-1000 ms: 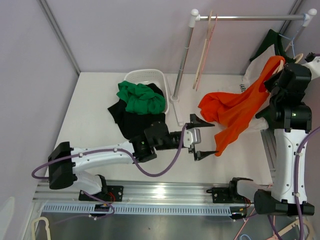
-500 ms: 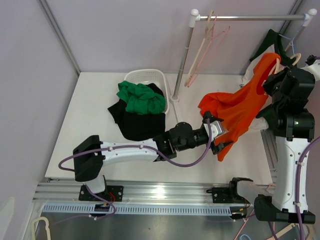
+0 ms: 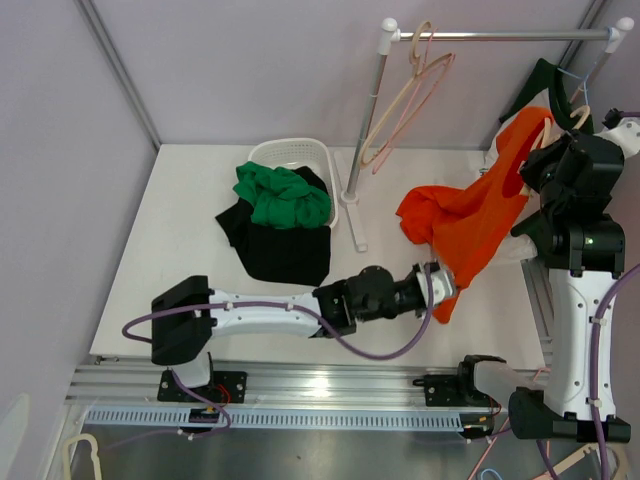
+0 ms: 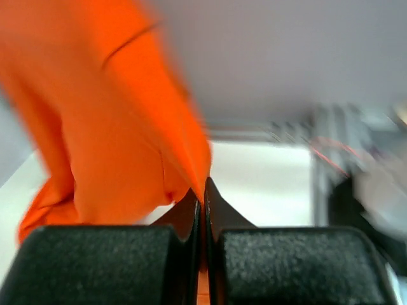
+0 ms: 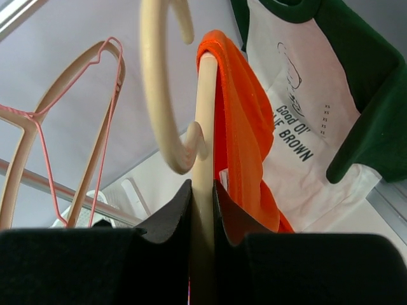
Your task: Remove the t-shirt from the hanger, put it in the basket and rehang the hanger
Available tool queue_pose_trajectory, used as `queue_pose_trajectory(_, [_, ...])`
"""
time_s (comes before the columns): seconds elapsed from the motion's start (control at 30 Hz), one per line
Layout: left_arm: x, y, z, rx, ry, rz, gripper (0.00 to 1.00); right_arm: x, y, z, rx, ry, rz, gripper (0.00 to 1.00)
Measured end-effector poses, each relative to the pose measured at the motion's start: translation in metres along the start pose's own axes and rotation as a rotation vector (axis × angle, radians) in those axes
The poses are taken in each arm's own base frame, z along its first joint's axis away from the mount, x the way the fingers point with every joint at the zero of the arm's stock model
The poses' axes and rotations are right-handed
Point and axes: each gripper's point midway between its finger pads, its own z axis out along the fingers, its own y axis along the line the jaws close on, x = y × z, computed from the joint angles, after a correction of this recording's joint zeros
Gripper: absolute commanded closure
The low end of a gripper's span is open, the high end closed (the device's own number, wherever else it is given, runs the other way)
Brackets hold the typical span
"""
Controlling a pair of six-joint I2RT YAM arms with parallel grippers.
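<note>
Right pincer (image 5: 202, 190) is clamped on the wooden hanger (image 5: 205, 114), which is held up at the far right beside the rail (image 3: 500, 35). Orange t-shirt (image 3: 470, 225) is draped over one hanger arm and trails down and left toward the table (image 3: 180, 230). Left pincer (image 4: 203, 194) is closed tight on the shirt's lower edge, with cloth nipped between the tips. Status: both grips are made, and the shirt is not yet off. Remaining: draw the cloth clear of the hanger and set it down.
</note>
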Motion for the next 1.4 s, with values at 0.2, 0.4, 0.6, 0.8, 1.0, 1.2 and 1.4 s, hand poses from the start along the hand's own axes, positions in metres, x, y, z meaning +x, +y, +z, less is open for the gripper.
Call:
queue_pose_trajectory(0.2, [0.015, -0.104, -0.049, 0.428, 0.032, 0.095, 0.99, 0.02, -0.002, 0.019, 0.032, 0.071, -0.022, 1.0])
queue_pose_trajectory(0.4, [0.044, -0.16, -0.089, 0.657, 0.067, 0.093, 0.99, 0.053, -0.01, 0.027, 0.083, 0.224, -0.08, 1.0])
queue_pose_trajectory(0.6, [0.081, -0.146, -0.086, 0.57, 0.184, 0.022, 0.99, 0.07, 0.011, 0.025, -0.011, 0.399, -0.143, 1.0])
queue_pose_trajectory(0.8, [0.082, -0.059, -0.05, 0.289, 0.268, -0.222, 0.99, 0.092, 0.047, 0.0, -0.154, 0.517, -0.224, 1.0])
queue_pose_trajectory(1.0, [0.072, 0.065, -0.048, -0.082, 0.316, -0.437, 0.99, 0.09, 0.074, -0.046, -0.269, 0.557, -0.251, 1.0])
queue_pose_trajectory(1.2, [0.025, 0.104, -0.099, -0.196, 0.292, -0.472, 0.99, 0.07, 0.076, -0.07, -0.33, 0.426, -0.256, 1.0])
queue_pose_trajectory(1.4, [-0.072, 0.147, -0.131, -0.164, 0.112, -0.458, 0.99, 0.05, 0.094, -0.051, -0.373, 0.283, -0.25, 1.0])
